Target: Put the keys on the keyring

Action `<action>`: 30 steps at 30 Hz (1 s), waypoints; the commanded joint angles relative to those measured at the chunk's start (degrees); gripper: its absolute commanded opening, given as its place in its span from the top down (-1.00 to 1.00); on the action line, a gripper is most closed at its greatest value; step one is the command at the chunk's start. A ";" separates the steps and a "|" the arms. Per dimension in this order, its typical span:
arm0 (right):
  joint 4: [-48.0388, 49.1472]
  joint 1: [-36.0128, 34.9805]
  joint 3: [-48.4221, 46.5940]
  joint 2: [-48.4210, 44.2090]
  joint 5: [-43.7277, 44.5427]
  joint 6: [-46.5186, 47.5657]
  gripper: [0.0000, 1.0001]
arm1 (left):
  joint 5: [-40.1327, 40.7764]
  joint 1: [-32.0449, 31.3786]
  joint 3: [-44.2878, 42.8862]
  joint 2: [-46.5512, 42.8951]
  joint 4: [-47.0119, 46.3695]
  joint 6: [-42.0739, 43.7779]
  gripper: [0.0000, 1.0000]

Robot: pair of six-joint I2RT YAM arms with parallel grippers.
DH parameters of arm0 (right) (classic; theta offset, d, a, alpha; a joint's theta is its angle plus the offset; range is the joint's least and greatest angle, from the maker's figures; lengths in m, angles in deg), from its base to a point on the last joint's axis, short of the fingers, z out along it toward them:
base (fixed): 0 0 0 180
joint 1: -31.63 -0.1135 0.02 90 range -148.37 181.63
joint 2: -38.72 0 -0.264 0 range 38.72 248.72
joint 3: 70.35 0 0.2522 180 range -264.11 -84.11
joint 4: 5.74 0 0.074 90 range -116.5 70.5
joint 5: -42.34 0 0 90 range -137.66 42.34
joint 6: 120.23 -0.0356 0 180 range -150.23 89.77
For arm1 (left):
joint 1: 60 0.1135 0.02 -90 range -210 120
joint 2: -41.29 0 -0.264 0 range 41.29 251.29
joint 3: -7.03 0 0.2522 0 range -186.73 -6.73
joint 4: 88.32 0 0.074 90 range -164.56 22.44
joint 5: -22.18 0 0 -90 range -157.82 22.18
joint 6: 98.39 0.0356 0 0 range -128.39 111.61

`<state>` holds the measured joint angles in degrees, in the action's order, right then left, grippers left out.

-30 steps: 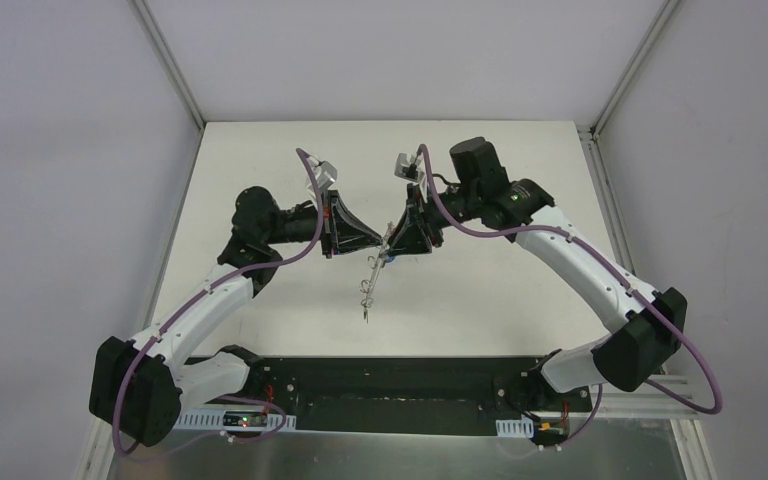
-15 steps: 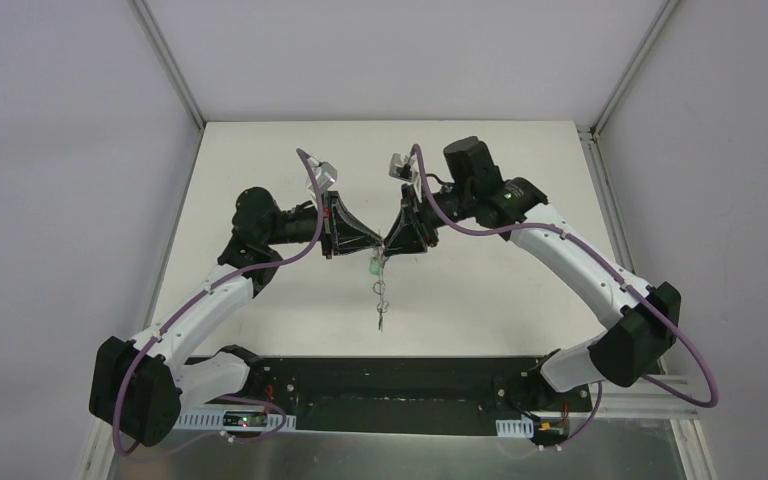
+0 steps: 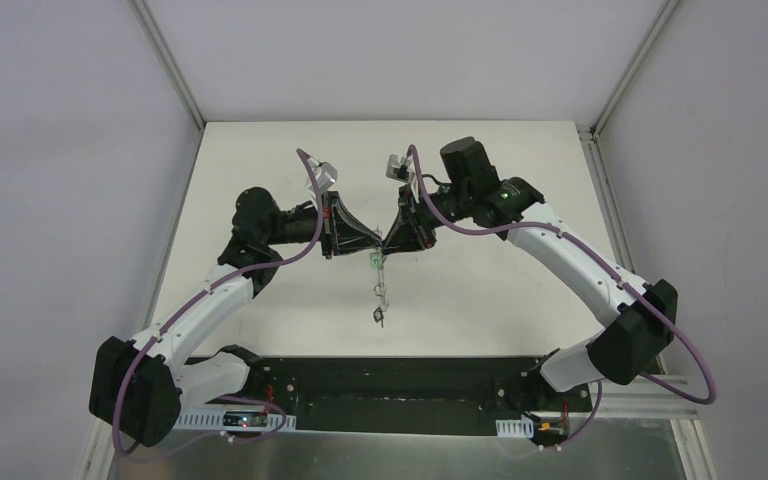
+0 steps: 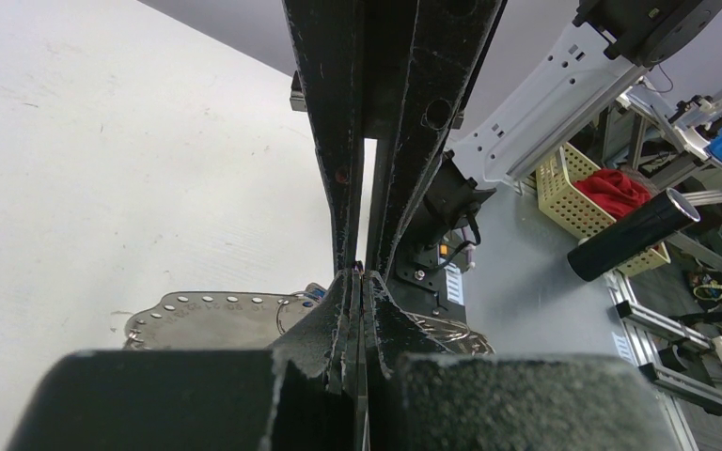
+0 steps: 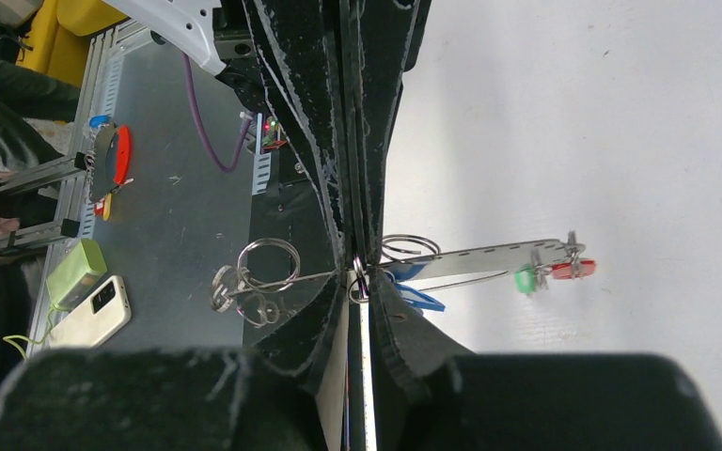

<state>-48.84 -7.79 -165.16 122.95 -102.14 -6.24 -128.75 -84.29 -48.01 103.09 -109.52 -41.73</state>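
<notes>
Both grippers meet tip to tip above the middle of the table. My left gripper (image 3: 377,243) (image 4: 357,274) is shut on the keyring (image 3: 380,290), a thin flat grey ring with small holes (image 5: 470,258) (image 4: 207,315) that hangs below it. My right gripper (image 3: 387,244) (image 5: 358,274) is pinched down on a small split ring at its tips, next to the blue-tagged key (image 5: 415,297). A green tag (image 5: 525,279) (image 3: 374,262) and a red tag (image 5: 573,270) hang at one end of the keyring. Loose wire rings (image 5: 265,265) hang at the other end.
The white table (image 3: 290,160) has a black base rail (image 3: 390,385) along its near edge. Off the table, the right wrist view shows a phone (image 5: 94,315) and a green box (image 5: 75,271). The left wrist view shows a yellow basket (image 4: 588,193) and a black cylinder (image 4: 635,235).
My right gripper has slid left against the left gripper's tips and narrowed its jaws. The hanging keyring swung from a slant to straight down.
</notes>
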 commanded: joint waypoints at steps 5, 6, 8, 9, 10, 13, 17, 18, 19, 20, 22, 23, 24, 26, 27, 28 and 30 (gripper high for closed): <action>0.34 -0.40 -2.11 -0.70 -0.84 0.61 0.83 | 0.12 0.12 0.06 -1.55 -3.95 0.77 1.00; 0.33 -0.40 -2.09 -0.73 -0.89 0.62 0.90 | 0.09 0.12 0.06 -1.59 -3.89 0.95 1.00; 0.15 -0.42 -2.03 -0.87 -0.93 0.83 1.00 | 0.02 0.11 0.19 -1.63 -3.74 1.25 1.00; 0.06 -0.48 -2.03 -0.96 -0.90 0.92 1.00 | 0.03 0.12 0.19 -1.68 -3.65 1.33 1.00; -0.07 -0.42 -1.93 -1.07 -0.89 1.15 1.00 | 0.02 0.12 0.15 -1.68 -3.44 1.53 1.00; -0.53 -0.46 -1.77 -1.53 -0.16 1.76 1.00 | -0.02 0.12 0.17 -1.84 -2.89 2.23 1.00; -1.57 -0.52 -1.54 -2.18 2.35 2.99 1.00 | -0.06 0.12 0.08 -2.03 -2.49 3.20 1.00; -1.83 -0.55 -1.53 -2.34 2.93 3.17 1.00 | -0.07 0.12 0.06 -1.98 -2.30 3.46 1.00; -2.03 -0.63 -1.56 -2.54 3.38 3.32 1.00 | -0.07 0.12 -0.06 -2.02 -2.12 3.80 1.00; -2.41 -0.86 -1.75 -2.57 3.94 3.49 1.00 | -0.07 0.12 -0.16 -2.03 -1.72 4.26 1.00; -3.57 -1.41 -2.48 -2.58 5.30 4.05 1.00 | -0.11 0.12 -0.41 -2.13 -0.30 5.94 1.00; -4.17 -1.72 -2.93 -2.50 6.00 4.31 1.00 | -0.20 0.12 -0.61 -2.12 1.18 7.03 1.00; -5.05 -2.13 -3.37 -2.34 6.74 4.66 1.00 | -0.56 0.12 -0.84 -2.22 2.37 8.19 1.00; -6.31 -2.79 -4.25 -2.01 7.96 5.27 1.00 | -1.05 0.12 -1.16 -2.40 4.54 10.38 0.98; -6.85 -3.11 -4.61 -1.73 8.57 5.54 1.00 | -1.16 0.12 -1.36 -2.50 5.56 11.35 0.94; -7.40 -3.46 -4.90 -1.58 9.39 5.87 1.00 | -1.25 0.12 -1.54 -2.70 6.58 12.20 0.89; -8.20 -4.04 -5.28 -1.08 10.70 6.42 1.00 | -1.51 0.12 -2.01 -2.93 8.56 13.96 0.80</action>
<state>-53.74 -10.72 -166.82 122.71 -94.36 -2.26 -129.10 -84.38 -47.66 101.91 -104.41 -33.65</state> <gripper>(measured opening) 0.009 0.064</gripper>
